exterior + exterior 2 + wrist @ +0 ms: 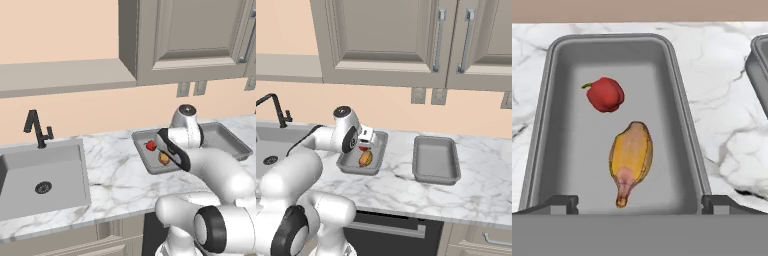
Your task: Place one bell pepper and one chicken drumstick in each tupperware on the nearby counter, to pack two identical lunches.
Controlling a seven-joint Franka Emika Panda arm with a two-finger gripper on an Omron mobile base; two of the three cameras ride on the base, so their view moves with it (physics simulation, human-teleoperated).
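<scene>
A red bell pepper (605, 94) and a golden-orange chicken drumstick (630, 160) lie side by side inside the left grey tupperware (684, 115) on the marble counter (727, 100). My gripper (640, 204) hangs just above this tray's near end, open, its fingertips (561, 202) spread to the tray's width with nothing between them. From the base, the pepper (151, 145) and drumstick (164, 159) show beside my wrist. The second tupperware (436, 160) stands to the right with nothing in it, partly hidden by the arm in the left base view.
A sunken grey sink (45, 175) with a black faucet (37, 129) lies to the left. Wall cabinets (406, 40) hang over the counter. Bare marble (396, 170) separates the two trays. A dark dishwasher front (391, 230) sits below.
</scene>
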